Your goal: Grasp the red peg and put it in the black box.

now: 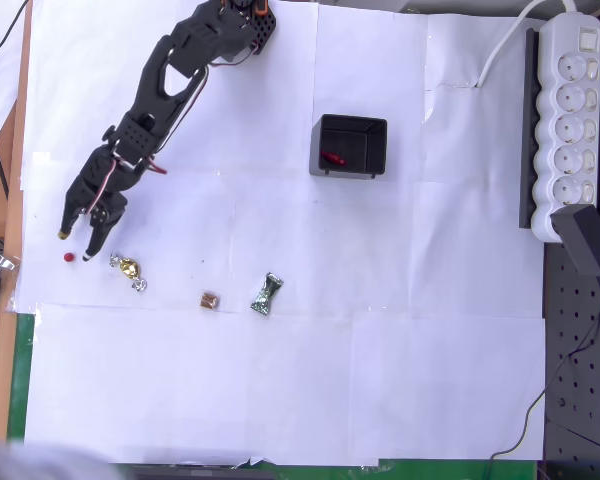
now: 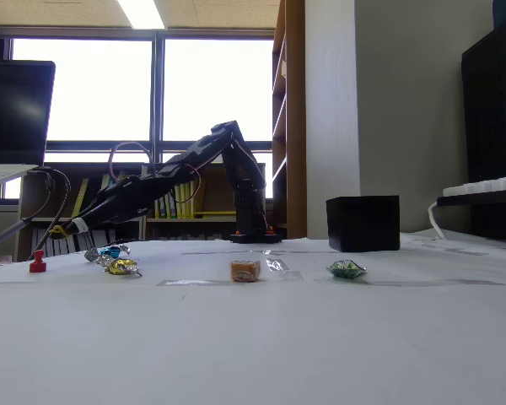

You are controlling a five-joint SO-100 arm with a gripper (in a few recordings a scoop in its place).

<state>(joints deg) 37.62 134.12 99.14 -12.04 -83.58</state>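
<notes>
Red peg [image 1: 69,257] stands on the white paper sheet [image 1: 280,380] near its left edge in the overhead view, at roughly 9 o'clock from the sheet's centre; in the fixed view it [image 2: 38,262] stands upright, apart from everything else. Gripper [image 1: 77,236] hovers just above and slightly to the right of the peg, at about 1 o'clock from it, fingers parted a moderate way and holding nothing; the peg lies just outside the gap, near the yellow-tipped finger [image 1: 62,235]. Black box [image 1: 349,146] sits well apart, at 2 o'clock from the peg, and contains a second, elongated red peg [image 1: 331,158]. Obstructions near the peg: a gold-wrapped candy [image 1: 128,268] lies just beside it at 3 o'clock, close under the white-tipped finger. Farther along the same line at 3 o'clock lie a small brown cube [image 1: 209,300] and a green-wrapped candy [image 1: 267,295], side by side and not touching. A white power strip [image 1: 570,120] lies along the right edge, clear of the box.
</notes>
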